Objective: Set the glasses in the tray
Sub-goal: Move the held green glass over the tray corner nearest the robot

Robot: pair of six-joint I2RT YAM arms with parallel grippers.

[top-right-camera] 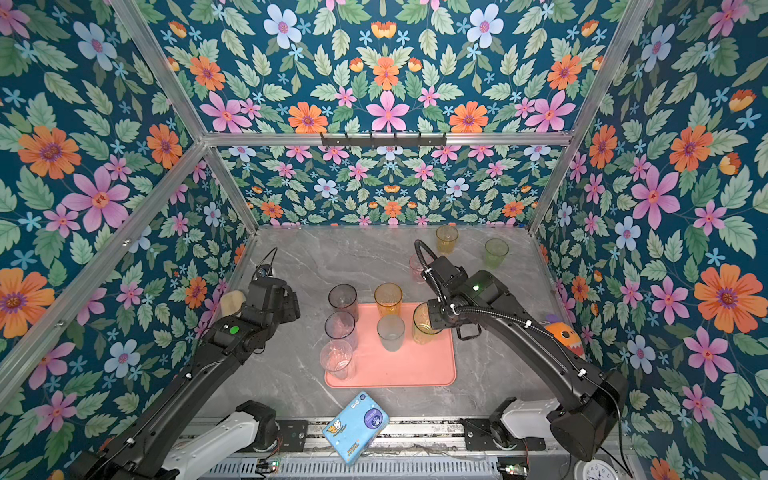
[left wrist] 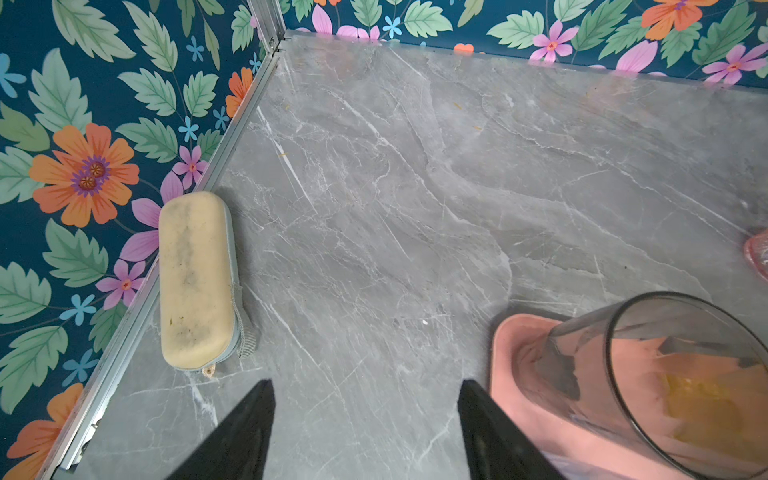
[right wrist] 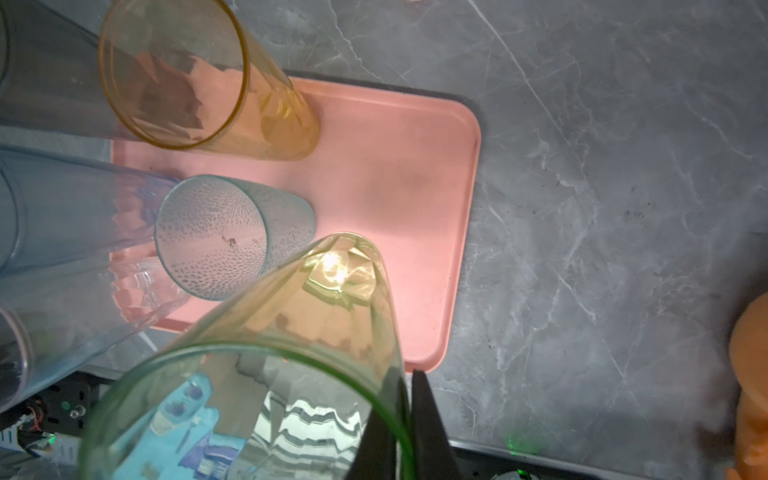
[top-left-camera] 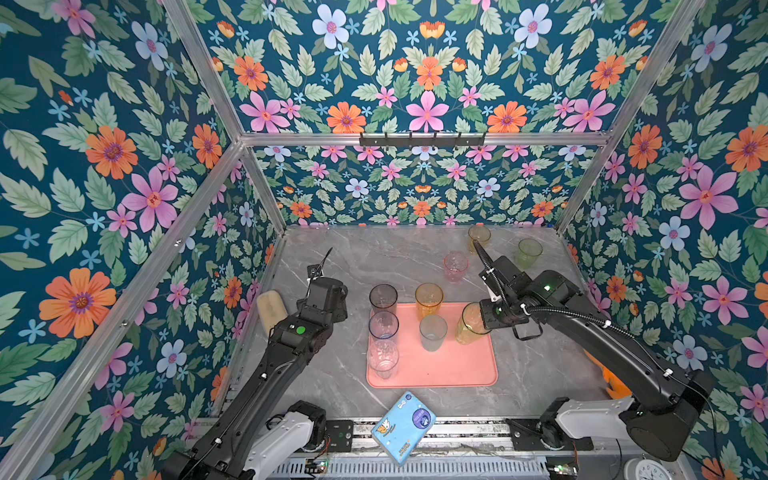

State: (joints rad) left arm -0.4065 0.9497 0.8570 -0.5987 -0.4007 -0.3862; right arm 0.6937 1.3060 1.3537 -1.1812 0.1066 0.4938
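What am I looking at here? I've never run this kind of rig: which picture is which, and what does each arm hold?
Two robot arms work a marble table. Both top views look down from one overhead camera; each remaining picture comes from a camera on an arm's wrist. The right gripper is shut on the rim of a yellowish tumbler, tilted over the pink tray, where five tumblers like the teal tumbler stand. A pink tumbler, an amber tumbler and a green tumbler stand behind. The left gripper is open and empty, near a cream case.
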